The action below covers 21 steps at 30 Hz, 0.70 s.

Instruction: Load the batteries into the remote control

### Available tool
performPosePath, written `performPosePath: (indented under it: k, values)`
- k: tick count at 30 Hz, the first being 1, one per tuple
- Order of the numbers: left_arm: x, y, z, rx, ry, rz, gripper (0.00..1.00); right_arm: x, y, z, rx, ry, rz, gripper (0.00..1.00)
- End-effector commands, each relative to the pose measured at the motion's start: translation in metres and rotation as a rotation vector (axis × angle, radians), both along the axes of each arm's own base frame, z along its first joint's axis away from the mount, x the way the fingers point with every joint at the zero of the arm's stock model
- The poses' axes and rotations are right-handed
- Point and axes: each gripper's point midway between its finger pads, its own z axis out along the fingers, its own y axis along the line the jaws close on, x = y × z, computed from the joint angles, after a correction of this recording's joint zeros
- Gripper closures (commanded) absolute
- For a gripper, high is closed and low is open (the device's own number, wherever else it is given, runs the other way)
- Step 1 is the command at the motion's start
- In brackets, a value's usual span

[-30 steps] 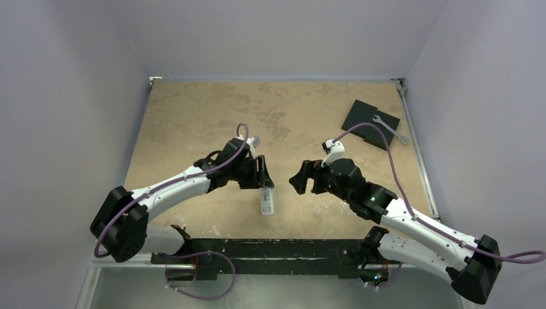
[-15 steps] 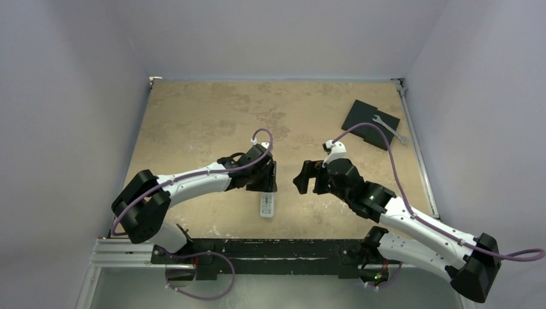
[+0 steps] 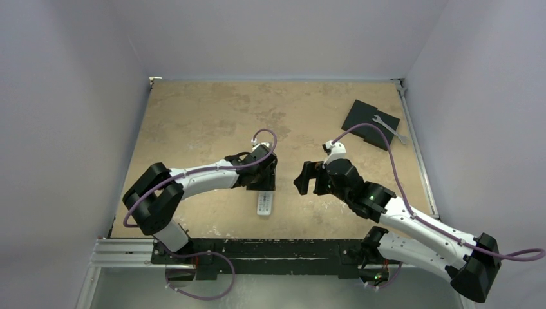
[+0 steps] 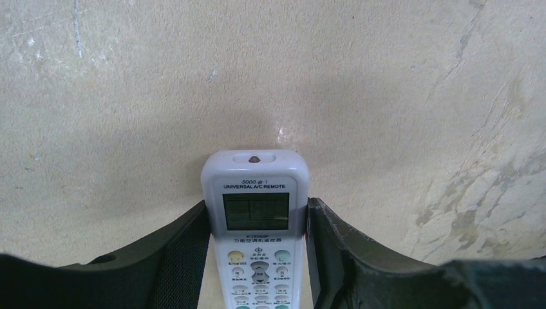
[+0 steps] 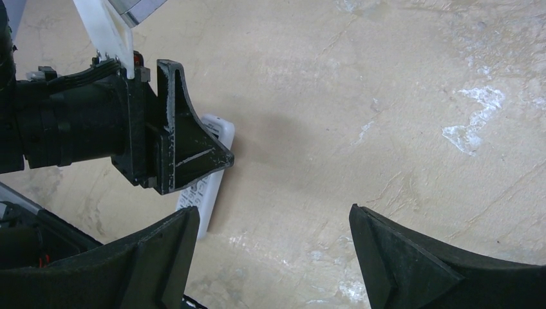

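Remote control (image 4: 255, 193) lies face up on the table (image 3: 206, 116), just below the middle of the top view. Its long axis runs nearly up and down that frame, with the pale green screen end pointing toward the top edge. The left end effector (image 3: 264, 183) reaches over it from above. In the left wrist view its two dark fingers (image 4: 187, 248) are closed against both long edges of the remote at screen height, so it grips the remote across its width. The screen end pokes out beyond the fingertips, and the button end runs back under the wrist.

The right end effector (image 3: 310, 179) hangs spread open and holding nothing, just to the right of the remote and apart from it. Its wrist view shows the remote at the left of frame, partly behind the left arm's finger.

No batteries [not visible in any view] can be found, so I cannot say where they are. Since the buttons face up, the battery bay is probably on the underside against the table. The left arm, already holding the remote, is the one placed to turn it over. A black pad (image 3: 368, 119) and a silver wrench (image 3: 389, 129) lie together at the upper right.
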Motion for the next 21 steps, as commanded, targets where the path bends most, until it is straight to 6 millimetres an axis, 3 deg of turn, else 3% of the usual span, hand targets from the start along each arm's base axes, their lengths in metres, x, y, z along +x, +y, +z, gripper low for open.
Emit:
performPosePath:
  k: [1, 6, 11, 21]
  values:
    - [0.015, -0.009, 0.013, -0.015, -0.051, 0.022, 0.66, 0.007, -0.001, 0.01, 0.019, -0.024, -0.035, 0.04]
    - [0.015, -0.008, 0.021, -0.024, -0.065, 0.022, 0.55, 0.007, 0.0, 0.012, 0.022, -0.024, -0.034, 0.04]
    - [0.015, -0.005, 0.034, -0.035, -0.092, 0.022, 0.38, 0.008, 0.002, 0.017, 0.024, -0.027, -0.03, 0.04]
    - [0.017, -0.001, 0.067, -0.064, -0.157, 0.007, 0.31, 0.01, 0.004, 0.027, 0.032, -0.036, -0.027, 0.04]
